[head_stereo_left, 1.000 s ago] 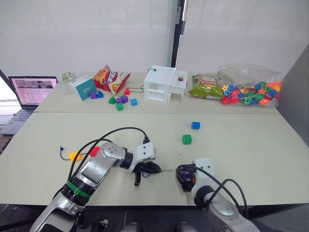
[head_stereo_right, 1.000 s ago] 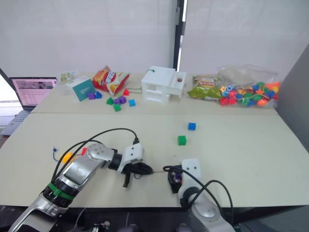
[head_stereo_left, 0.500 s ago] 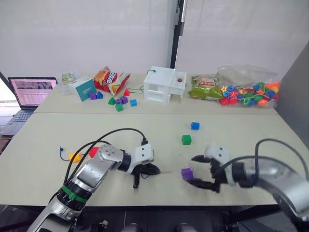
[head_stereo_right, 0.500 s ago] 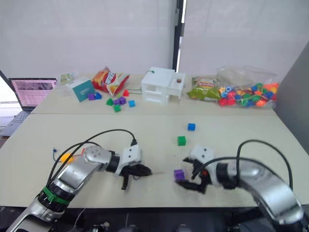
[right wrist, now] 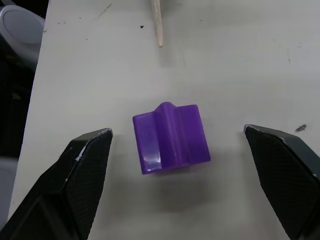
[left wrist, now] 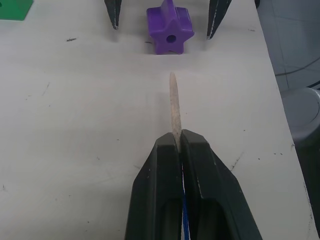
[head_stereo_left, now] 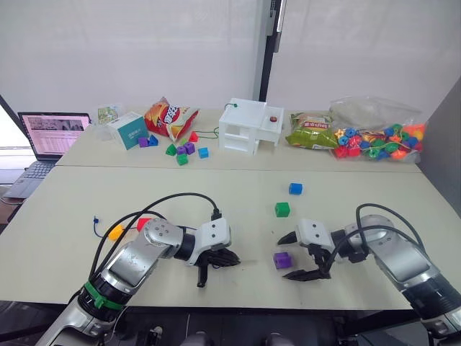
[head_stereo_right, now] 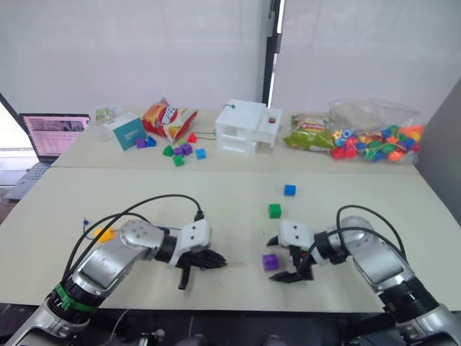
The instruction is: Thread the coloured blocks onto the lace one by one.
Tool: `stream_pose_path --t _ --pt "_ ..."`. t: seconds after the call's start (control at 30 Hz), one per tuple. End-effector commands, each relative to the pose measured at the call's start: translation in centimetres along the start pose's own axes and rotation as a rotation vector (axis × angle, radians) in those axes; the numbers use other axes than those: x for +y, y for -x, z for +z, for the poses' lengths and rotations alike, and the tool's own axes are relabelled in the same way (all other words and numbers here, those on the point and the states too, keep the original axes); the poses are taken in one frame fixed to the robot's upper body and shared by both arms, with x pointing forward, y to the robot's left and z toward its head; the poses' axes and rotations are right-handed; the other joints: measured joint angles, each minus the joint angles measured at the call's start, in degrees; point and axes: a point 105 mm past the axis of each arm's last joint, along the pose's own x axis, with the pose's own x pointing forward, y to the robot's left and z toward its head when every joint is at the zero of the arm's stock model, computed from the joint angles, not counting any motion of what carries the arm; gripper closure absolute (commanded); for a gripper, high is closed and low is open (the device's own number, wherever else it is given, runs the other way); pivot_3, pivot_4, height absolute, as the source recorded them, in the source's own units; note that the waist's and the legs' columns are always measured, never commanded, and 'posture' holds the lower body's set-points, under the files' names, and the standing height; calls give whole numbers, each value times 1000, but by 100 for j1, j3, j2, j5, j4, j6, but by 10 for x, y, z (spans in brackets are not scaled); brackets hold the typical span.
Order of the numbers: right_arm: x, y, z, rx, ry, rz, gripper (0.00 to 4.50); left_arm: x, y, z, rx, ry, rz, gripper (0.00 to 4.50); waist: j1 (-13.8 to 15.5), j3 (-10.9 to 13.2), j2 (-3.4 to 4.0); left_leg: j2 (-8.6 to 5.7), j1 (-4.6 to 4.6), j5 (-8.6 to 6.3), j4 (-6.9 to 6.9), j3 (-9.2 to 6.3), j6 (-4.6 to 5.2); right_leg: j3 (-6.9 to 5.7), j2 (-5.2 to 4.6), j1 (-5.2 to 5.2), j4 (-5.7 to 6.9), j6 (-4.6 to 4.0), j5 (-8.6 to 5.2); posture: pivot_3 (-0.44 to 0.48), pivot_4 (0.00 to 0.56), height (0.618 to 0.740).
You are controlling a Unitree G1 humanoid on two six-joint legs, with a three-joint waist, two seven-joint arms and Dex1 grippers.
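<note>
The purple block (head_stereo_left: 282, 260) lies on the table between the spread fingers of my open right gripper (head_stereo_left: 283, 259), which touches nothing. In the right wrist view the purple block (right wrist: 171, 137) sits apart from both fingers (right wrist: 85, 170). My left gripper (head_stereo_left: 232, 260) is shut on the lace's pale stiff tip (left wrist: 173, 107), which points at the hole of the purple block (left wrist: 170, 31) a short way off. The blue lace trails left to a yellow block (head_stereo_left: 115, 232) and a red block (head_stereo_left: 144, 223). A green block (head_stereo_left: 282, 209) and a blue block (head_stereo_left: 295, 188) lie farther back.
On the far table stand a white flat-topped drawer box (head_stereo_left: 250, 126), a bag of round beads (head_stereo_left: 374, 137), snack bags (head_stereo_left: 169, 115), a teal box (head_stereo_left: 131, 130), several loose blocks (head_stereo_left: 180, 150) and a laptop (head_stereo_left: 50, 133).
My right gripper let go of the purple block onto the table, swung out to the right and now stands open around it. The left gripper kept its hold on the lace tip.
</note>
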Motion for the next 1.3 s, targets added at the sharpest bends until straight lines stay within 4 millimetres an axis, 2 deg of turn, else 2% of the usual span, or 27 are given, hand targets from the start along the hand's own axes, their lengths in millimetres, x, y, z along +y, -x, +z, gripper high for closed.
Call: stream_pose_path --t 0.03,0.23,0.27,0.47,0.63,1.0,1.3 --pt "-2 -1 3 -8 37 4 861 -1 1 9 -15 -41 0 4500 7 0 0 -1 -1 0 0 0 0 1 -2 -1 1 0 0 0 150 740" --pt "-1 -5 1 -27 19 -15 2909 -3 -2 12 -9 -46 -11 4500 31 0 0 -2 0 0 0 1 0 1 -2 -1 2 0 0 0 150 740" --pt "0 -6 1 -30 15 -17 3125 -3 -2 13 -9 -45 -13 4500 33 0 0 -1 0 0 0 0 0 1 -2 -1 2 0 0 0 150 740" --pt "1 -17 16 -51 7 -52 3125 2 -5 25 -4 -44 1 4500 36 0 0 0 0 0 1 -1 -1 1 1 -2 5 0 0 0 150 740" --pt "1 -27 15 -17 6 -76 3125 3 -5 27 19 -63 -8 4500 35 0 0 -3 0 0 0 0 -1 2 1 -2 5 0 0 0 150 740" --pt "3 -27 12 1 -4 -81 3125 10 -5 18 108 -49 30 4500 28 0 0 -1 6 1 1 -1 -1 2 5 1 7 -1 0 0 150 740" --pt "3 -27 14 4 -8 -92 3125 7 -14 23 98 -35 25 4500 27 0 0 -1 6 1 1 -1 -1 2 5 1 7 -1 0 0 150 740"
